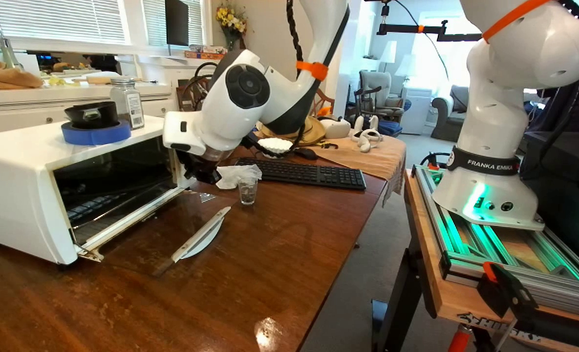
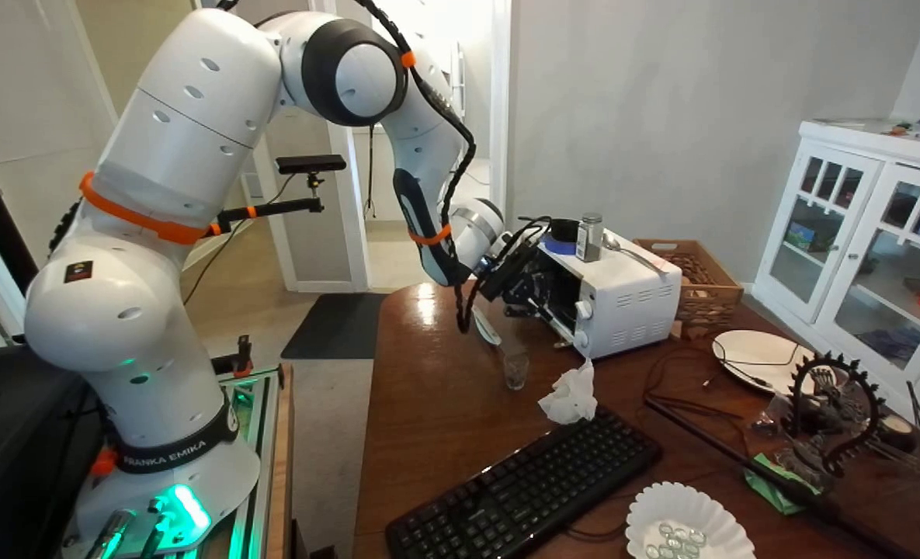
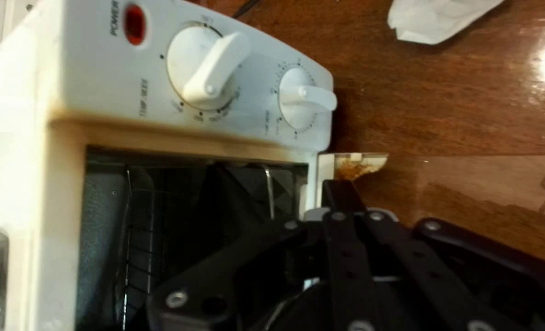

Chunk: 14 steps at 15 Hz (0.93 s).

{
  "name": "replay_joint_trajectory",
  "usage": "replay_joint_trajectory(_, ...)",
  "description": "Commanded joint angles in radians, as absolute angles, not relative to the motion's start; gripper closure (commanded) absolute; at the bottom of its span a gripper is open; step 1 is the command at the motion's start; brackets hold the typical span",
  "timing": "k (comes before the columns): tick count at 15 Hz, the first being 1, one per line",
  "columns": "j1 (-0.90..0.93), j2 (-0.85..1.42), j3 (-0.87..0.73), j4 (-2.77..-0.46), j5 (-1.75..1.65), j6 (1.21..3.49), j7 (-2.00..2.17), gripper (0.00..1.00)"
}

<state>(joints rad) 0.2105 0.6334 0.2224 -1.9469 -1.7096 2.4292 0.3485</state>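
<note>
A white toaster oven [image 1: 15,195] stands on the wooden table, its front uncovered. Its glass door lies lowered over the tabletop, and a white strip with a curved handle [image 1: 201,234] marks the door's far edge. My gripper [image 1: 210,177] is at the oven mouth, close to the knob end. In the wrist view the gripper [image 3: 343,188] is shut, with nothing seen between its fingers. The fingertips overlap the opening's lower edge near a rusty hinge bracket [image 3: 357,166]; whether they touch is unclear. Two white knobs [image 3: 212,71] and a wire rack [image 3: 127,257] also show there.
Near the oven are a small clear glass [image 1: 247,191], a crumpled white tissue [image 2: 571,394] and a black keyboard [image 2: 522,485]. Blue tape [image 1: 96,134] and a glass jar [image 1: 129,105] sit on the oven. A fluted white bowl [image 2: 689,512] and wicker basket [image 2: 708,299] stand farther off.
</note>
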Motion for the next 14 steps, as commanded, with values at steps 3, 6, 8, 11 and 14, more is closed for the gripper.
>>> replay_joint_trajectory(3,0.21,0.443,0.276,-2.215,-1.675,2.466,0.422,1.0)
replay_joint_trajectory(6,0.194,0.327,0.295,-2.352,-1.686,2.524,0.48,1.0)
replay_joint_trajectory(8,0.173,0.243,0.293,-2.442,-1.706,2.606,0.536,1.0)
replay_joint_trajectory(11,0.146,0.123,0.27,-2.543,-1.746,2.72,0.635,1.0)
replay_joint_trajectory(14,0.144,0.149,0.268,-2.514,-1.751,2.706,0.647,0.98)
